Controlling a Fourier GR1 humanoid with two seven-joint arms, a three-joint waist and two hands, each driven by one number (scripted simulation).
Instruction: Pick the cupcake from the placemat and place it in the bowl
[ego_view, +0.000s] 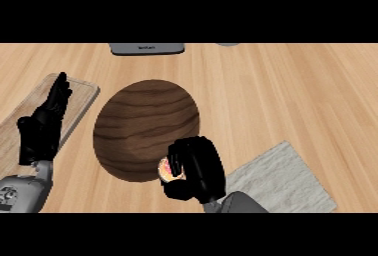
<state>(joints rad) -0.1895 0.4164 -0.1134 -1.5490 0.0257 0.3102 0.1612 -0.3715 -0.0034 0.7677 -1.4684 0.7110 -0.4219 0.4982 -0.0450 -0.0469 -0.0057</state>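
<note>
Right hand (196, 170) curled round cupcake (169, 170), held at near rim of wooden bowl (144, 127), off the grey placemat (284, 177). Bowl centre up and left of fingers. Left hand (43, 125) open, resting at left.

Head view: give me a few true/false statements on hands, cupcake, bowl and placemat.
1. The right hand is curled round the cupcake. True.
2. The cupcake lies on the placemat. False: it is off the mat, in the hand at the near rim of the bowl.
3. The left hand is open, fingers up, at the view's left. True.
4. The bowl is white. False: it is dark wood grain.
5. The left hand rests inside the bowl. False: it shows over a light wooden board, apart from the bowl.
</note>
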